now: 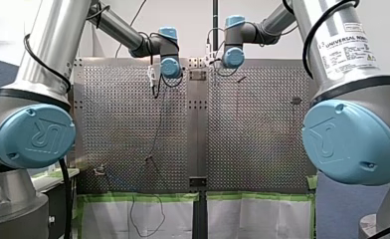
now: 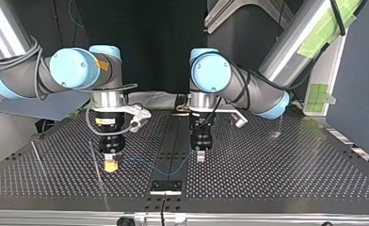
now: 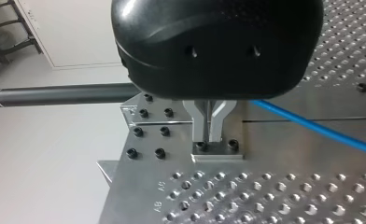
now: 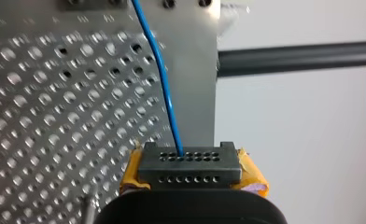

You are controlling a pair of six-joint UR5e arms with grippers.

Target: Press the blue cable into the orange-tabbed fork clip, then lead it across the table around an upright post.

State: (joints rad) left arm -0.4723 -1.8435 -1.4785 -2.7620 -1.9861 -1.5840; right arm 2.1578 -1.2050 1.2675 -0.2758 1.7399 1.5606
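**My right end effector (image 4: 189, 155) is pinching the blue cable (image 4: 165, 81); my left end effector (image 3: 209, 139) is pressed together**

I am hanging both of them tips down over the perforated bench (image 2: 286, 165). In the top view they are sitting on either side of its middle strip (image 2: 177, 136). My right one is at that view's left and my left one is just right of the strip. A dark bar (image 3: 55, 94) is lying beyond the bench edge in both wrist views.

The blue cable is coming out from between my yellow pads (image 4: 252, 173). It is sagging low across the middle strip toward my left end effector. In the left wrist view it is passing beside my metal fingers (image 3: 201, 123), and I cannot tell whether it is touching them.

Those fingers are drawn in to a thin slit. Their tips are hovering off to the side of a small metal block (image 3: 217, 155) with two dark screws.
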